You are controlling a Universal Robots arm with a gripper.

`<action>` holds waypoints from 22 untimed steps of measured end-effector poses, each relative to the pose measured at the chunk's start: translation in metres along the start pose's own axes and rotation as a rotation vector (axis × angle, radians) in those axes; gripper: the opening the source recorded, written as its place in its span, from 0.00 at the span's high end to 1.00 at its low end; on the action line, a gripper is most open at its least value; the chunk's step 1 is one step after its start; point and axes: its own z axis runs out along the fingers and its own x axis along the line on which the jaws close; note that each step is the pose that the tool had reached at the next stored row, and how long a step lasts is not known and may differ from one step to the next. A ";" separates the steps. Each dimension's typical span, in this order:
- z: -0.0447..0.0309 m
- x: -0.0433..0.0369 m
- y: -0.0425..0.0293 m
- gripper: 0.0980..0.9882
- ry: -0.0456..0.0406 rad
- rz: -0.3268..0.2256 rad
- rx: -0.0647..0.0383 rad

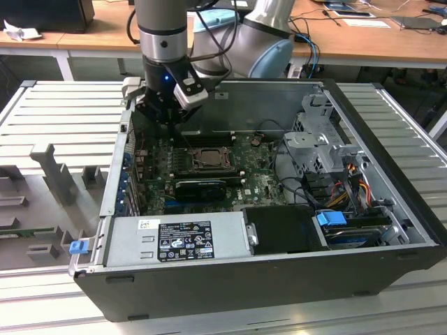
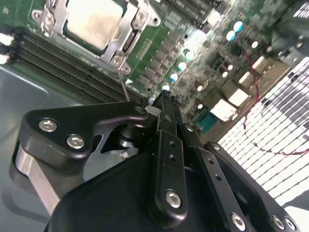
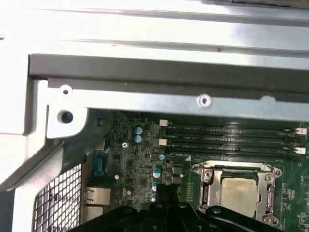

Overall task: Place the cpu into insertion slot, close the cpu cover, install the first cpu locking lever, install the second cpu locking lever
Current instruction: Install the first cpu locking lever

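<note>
In the exterior view the gripper (image 1: 170, 120) hangs inside the case (image 1: 279, 279), over the board's corner at the exterior view's left. It is near the slot (image 1: 190, 159) but not on it. Something pale sits in the slot, but the levers are too small to make out here.

In the second wrist view the fingers (image 2: 166, 116) are pressed together with nothing between them. The cpu (image 2: 94, 21) lies in the slot with the cover (image 2: 128, 34) flat around it, so I'd say those two steps are done. A thin rod (image 2: 124, 86) sticks up by the socket's corner, likely a lever not latched. The socket's far side is cut off.

In the first wrist view the gripper's tip sits just beside the socket, apart from the cover. The picture's edge cuts off part of the socket, and I cannot tell how the levers lie.
</note>
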 end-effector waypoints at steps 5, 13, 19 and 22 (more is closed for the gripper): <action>0.0011 -0.0020 0.0101 0.99 0.0000 0.000 0.000; 0.0016 -0.0263 0.0106 0.99 0.0001 0.000 0.002; 0.0033 -0.0735 0.0087 0.99 -0.0001 0.000 -0.002; 0.0080 -0.0765 0.0080 0.99 -0.0023 0.001 -0.041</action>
